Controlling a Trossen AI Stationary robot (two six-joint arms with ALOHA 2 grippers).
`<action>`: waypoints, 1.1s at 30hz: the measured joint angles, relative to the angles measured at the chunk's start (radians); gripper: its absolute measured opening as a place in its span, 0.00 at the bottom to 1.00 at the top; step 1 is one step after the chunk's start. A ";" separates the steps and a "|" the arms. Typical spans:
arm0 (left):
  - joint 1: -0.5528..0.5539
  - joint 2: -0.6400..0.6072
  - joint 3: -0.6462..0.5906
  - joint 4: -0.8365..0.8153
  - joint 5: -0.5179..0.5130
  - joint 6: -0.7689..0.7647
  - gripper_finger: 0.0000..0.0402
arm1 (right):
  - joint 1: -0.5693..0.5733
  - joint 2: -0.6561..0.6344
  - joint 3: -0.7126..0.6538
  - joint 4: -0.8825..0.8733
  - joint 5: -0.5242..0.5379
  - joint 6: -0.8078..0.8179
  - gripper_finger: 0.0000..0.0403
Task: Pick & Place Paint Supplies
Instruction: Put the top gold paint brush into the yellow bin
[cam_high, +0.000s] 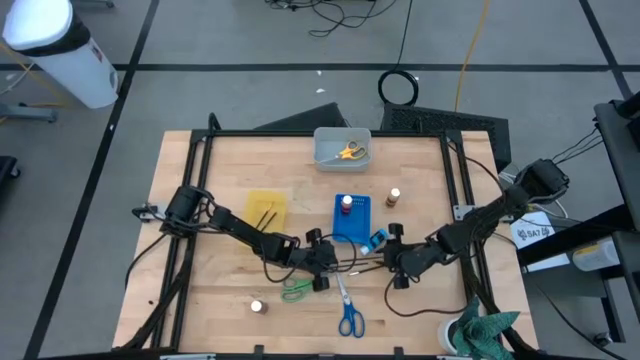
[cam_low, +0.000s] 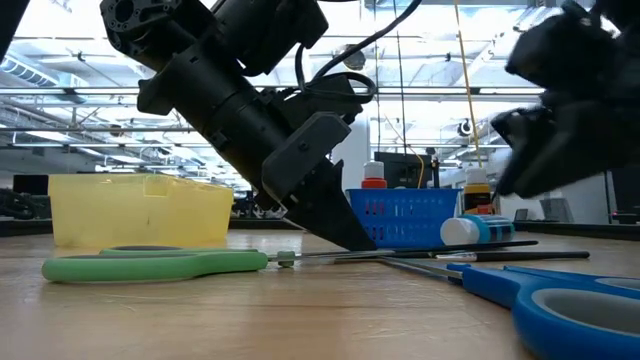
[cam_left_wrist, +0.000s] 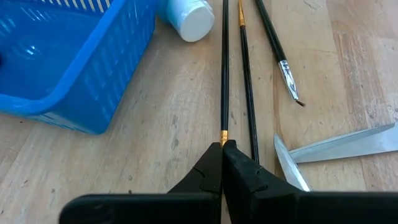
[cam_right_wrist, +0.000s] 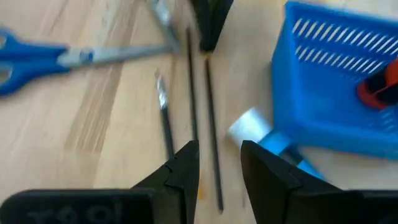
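Note:
Three thin dark brushes (cam_left_wrist: 245, 81) lie side by side on the wood between my two grippers. My left gripper (cam_left_wrist: 222, 149) is shut on one brush (cam_left_wrist: 224, 68), with its tip down at the table (cam_low: 352, 238). My right gripper (cam_right_wrist: 219, 158) hangs open above the brushes' other ends and holds nothing. A blue bottle with a white cap (cam_right_wrist: 254, 132) lies on its side beside the blue tray (cam_high: 352, 222), in which a white-capped red bottle (cam_high: 347, 203) stands. Green scissors (cam_high: 296, 289) and blue scissors (cam_high: 349, 312) lie toward the near edge. My left gripper pinches the brush at its gold ferrule end (cam_left_wrist: 224, 135) between its two fingertips. The fingers slant down from the table's left and lie along the brush. The brush's shaft (cam_left_wrist: 224, 56) runs straight on from the tips and lies on the table.
A yellow tray (cam_high: 265, 210) with brushes sits left of the blue one. At the far edge a grey bin (cam_high: 342, 147) holds yellow scissors. One white-capped brown bottle (cam_high: 394, 197) stands right of the blue tray; a white-topped bottle (cam_high: 257, 307) stands near the front.

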 joint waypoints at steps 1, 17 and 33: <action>0.000 0.000 0.000 0.000 0.002 -0.004 0.01 | 0.002 0.000 -0.008 -0.002 -0.012 0.007 0.26; 0.001 0.000 0.000 0.001 0.004 -0.010 0.05 | -0.010 0.076 -0.114 0.124 -0.031 0.092 0.26; 0.001 0.000 0.000 0.001 0.005 -0.012 0.01 | -0.037 0.116 -0.113 0.165 -0.035 0.053 0.08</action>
